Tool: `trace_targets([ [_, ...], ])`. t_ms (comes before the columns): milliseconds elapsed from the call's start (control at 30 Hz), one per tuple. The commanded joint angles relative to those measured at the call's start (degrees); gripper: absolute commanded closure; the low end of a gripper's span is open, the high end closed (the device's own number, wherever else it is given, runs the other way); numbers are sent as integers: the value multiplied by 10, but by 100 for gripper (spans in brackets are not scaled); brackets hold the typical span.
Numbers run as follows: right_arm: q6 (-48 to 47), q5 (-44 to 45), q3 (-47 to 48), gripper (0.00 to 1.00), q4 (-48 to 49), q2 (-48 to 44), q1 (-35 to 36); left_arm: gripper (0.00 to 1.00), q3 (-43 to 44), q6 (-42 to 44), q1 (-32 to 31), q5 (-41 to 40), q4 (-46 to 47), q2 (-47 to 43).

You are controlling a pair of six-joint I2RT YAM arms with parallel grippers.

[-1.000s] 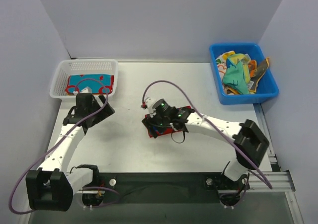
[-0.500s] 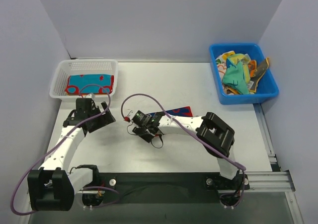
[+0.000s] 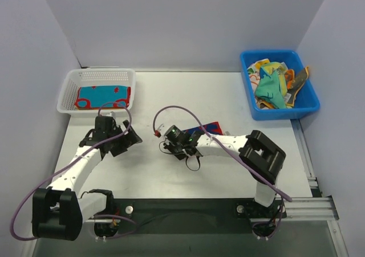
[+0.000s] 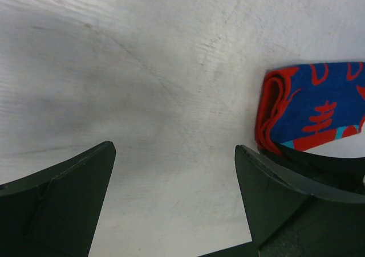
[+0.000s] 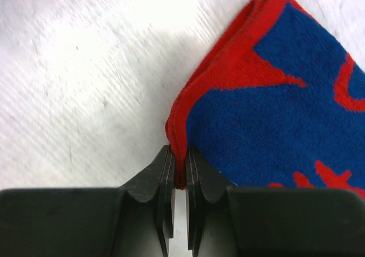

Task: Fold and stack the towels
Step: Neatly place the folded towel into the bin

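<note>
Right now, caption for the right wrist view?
Right claw pinches a corner of the red-and-blue towel on the white table.

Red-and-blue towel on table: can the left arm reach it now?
Probably yes: the left arm, jaws open, faces the towel across bare table. Only the right arm, jaws shut on its corner, crowds that end.

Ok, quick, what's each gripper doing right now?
Left gripper: open, holding nothing.
Right gripper: shut on the edge of the red-and-blue towel.

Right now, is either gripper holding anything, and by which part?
The right gripper pinches the folded red-and-blue printed cloth towel by its red border at one corner. The open left gripper holds nothing.
</note>
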Motion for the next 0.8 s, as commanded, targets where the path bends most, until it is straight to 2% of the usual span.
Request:
trace_targets([
  [0,54,-88,-58,100,116,-72,-29,2,-5,-89,-47,28,97,20],
  [33,64,-119,-88,100,138,-92,-43,2,-5,-104,-77,25,111,34],
  [133,96,-147,-132,100,215,-120,-59,3,-5,-154,-114,28,176,65],
  [367,142,-195,-166,100,301,-127,-82,3,30,-200,-196,-1,244,148],
  [533,159,-204,-172,100,323,-118,-84,3,50,-212,-231,-20,251,204],
  [667,166,-207,-176,100,333,-113,-84,2,24,-234,-235,-31,313,212],
  [767,171,-206,-179,100,342,-110,-84,3,23,-241,-238,-38,318,233],
])
